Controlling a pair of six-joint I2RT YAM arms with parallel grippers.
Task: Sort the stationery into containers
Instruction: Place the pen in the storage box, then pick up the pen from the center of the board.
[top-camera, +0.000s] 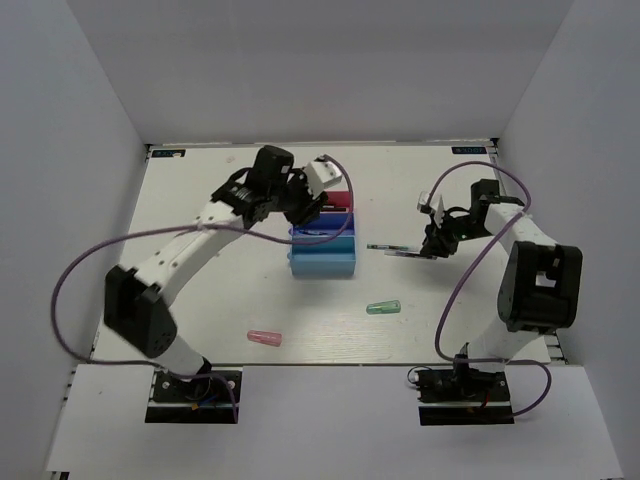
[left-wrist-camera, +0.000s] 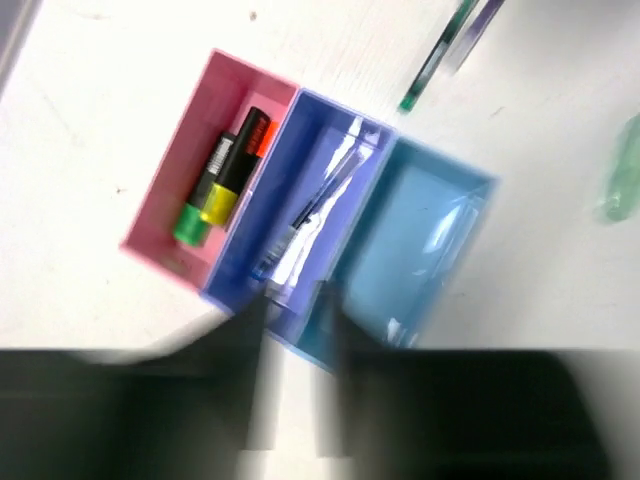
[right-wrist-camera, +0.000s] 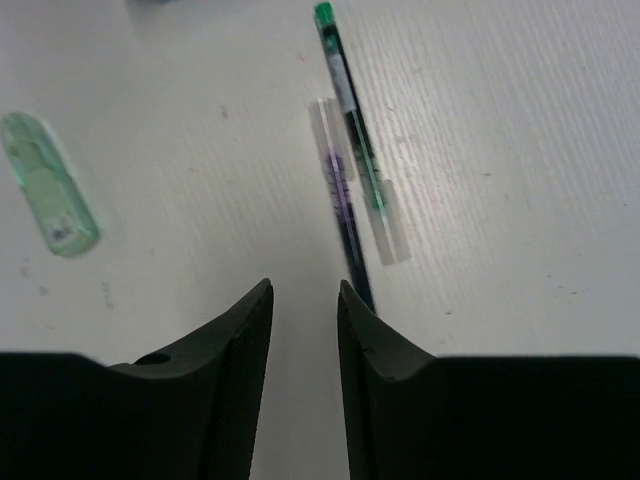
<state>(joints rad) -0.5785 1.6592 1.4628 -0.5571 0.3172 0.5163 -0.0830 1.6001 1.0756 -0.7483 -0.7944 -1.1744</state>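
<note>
The containers stand in a joined row: magenta-red (left-wrist-camera: 170, 170), dark blue (left-wrist-camera: 260, 225) and light blue (left-wrist-camera: 420, 250). Highlighters (left-wrist-camera: 225, 175) with orange, yellow and green caps lie in the red tray. A thin pen (left-wrist-camera: 310, 205) lies in the dark blue one. My left gripper (left-wrist-camera: 295, 335) hovers over the trays' near end, blurred, jaws slightly apart with nothing between. My right gripper (right-wrist-camera: 305, 290) is open just above the table. A green pen (right-wrist-camera: 350, 130) and a purple pen (right-wrist-camera: 340, 200) lie just beyond its right fingertip. A mint capsule (right-wrist-camera: 50, 200) lies to the left.
A pink capsule (top-camera: 265, 339) lies on the table near the left arm's base. The mint capsule (top-camera: 383, 308) sits between the trays (top-camera: 322, 262) and the right arm's base. White walls enclose the table on three sides.
</note>
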